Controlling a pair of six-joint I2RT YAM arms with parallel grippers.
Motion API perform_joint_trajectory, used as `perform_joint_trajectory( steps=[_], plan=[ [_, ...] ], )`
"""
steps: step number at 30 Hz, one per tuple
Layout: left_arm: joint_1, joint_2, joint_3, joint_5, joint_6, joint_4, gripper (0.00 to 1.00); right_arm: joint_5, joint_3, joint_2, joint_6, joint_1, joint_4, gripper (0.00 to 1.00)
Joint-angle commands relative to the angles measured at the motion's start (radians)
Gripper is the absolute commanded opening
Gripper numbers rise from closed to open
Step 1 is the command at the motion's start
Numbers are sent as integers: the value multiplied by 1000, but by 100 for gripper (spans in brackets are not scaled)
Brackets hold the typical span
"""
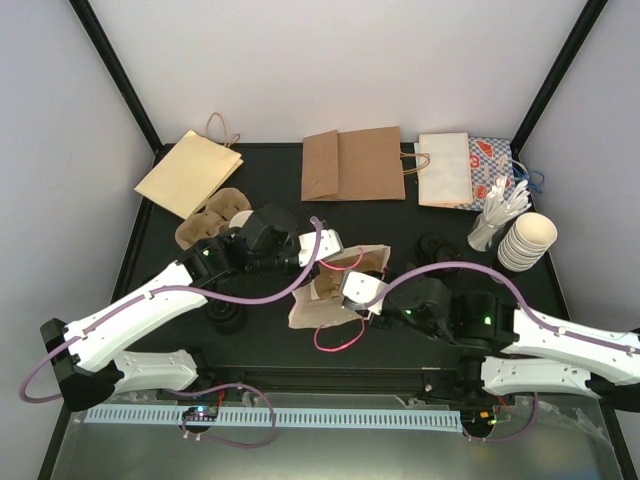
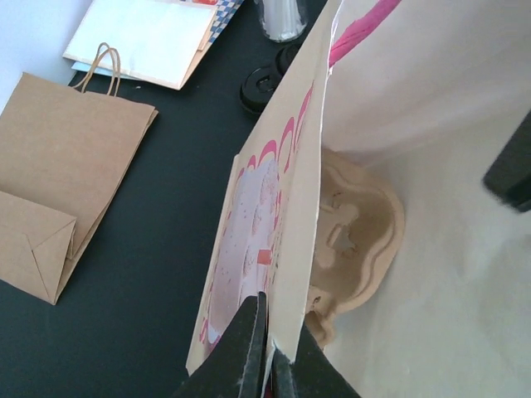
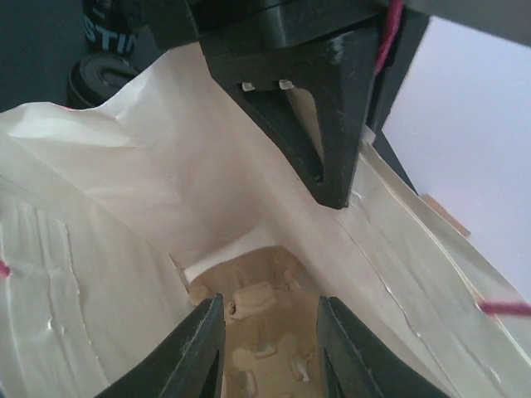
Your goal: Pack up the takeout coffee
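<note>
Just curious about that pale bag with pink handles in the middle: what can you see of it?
The paper bag is cream, with pink cord handles and pink print outside. It stands mid-table, mouth open. A moulded pulp cup carrier sits at its bottom. The left hand pinches one wall; the right hand reaches open into its mouth.

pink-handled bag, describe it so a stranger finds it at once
Look at the middle of the black table. There the left gripper pinches the edge of a cream bag, open, with pink cord handles; the other bags lie flat along the far edge.
</note>
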Motion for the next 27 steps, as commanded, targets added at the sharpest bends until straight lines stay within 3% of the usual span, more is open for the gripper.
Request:
perform_joint_trajectory(
  steps=[1,16,27],
  plan=[
    [-12,-2,7,14,-17,43,2,59,81,80,-97,5,-83,34],
    [-19,2,30,-10,-25,25,2,41,223,128,-160,-33,-106,32],
    [-24,-39,36,-102,-7,-3,2,6,206,202,-182,-67,-130,18]
  ],
)
